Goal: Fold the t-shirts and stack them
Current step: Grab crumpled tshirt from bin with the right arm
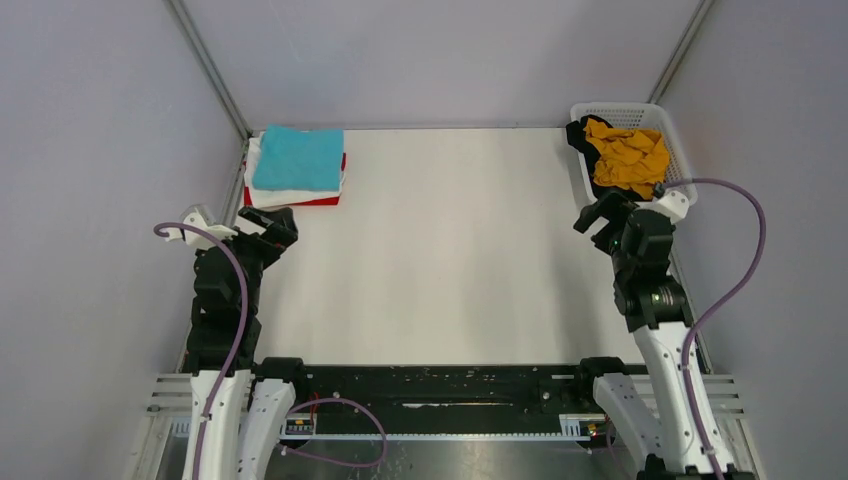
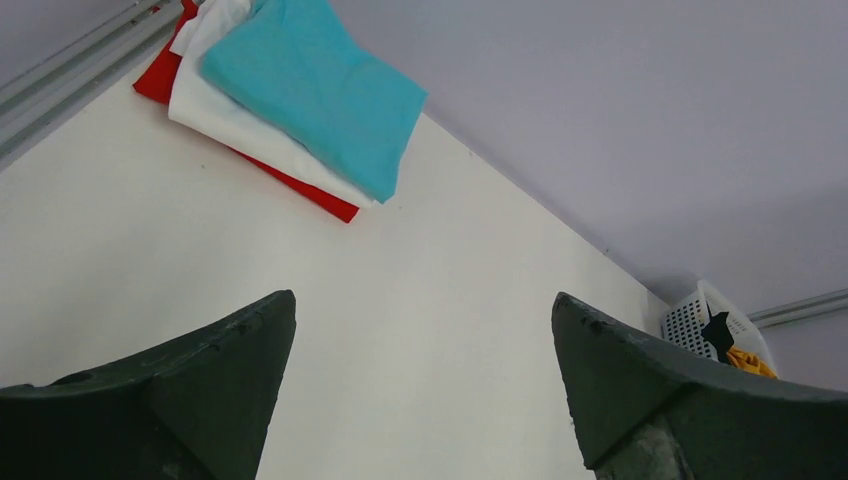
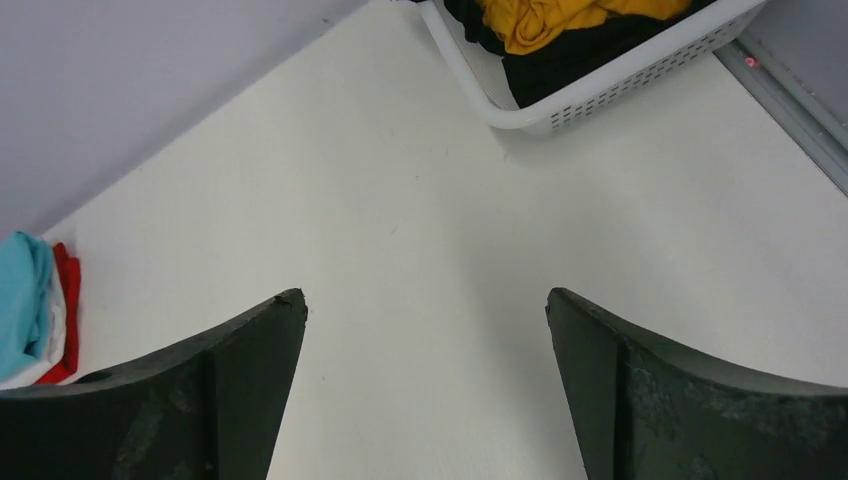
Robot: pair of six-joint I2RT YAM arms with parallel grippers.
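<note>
Left arm nearly still, right arm moving, the left gripper [image 1: 268, 228] and the right gripper [image 1: 600, 214] spread wide and holding nothing.

Each gripper hangs with its jaws parted over the white table [image 1: 450, 260], left one at the frame's left, right one at its right. Just beyond the left gripper, in the upper left, lies a folded stack: turquoise shirt [image 1: 298, 157] on top, white shirt [image 1: 272, 194] under it, red shirt [image 1: 322, 202] lowest (edges slightly offset). In the upper right, a white basket [image 1: 620, 110] holds a crumpled mustard shirt [image 1: 628, 158] over black cloth [image 1: 578, 135].
</note>
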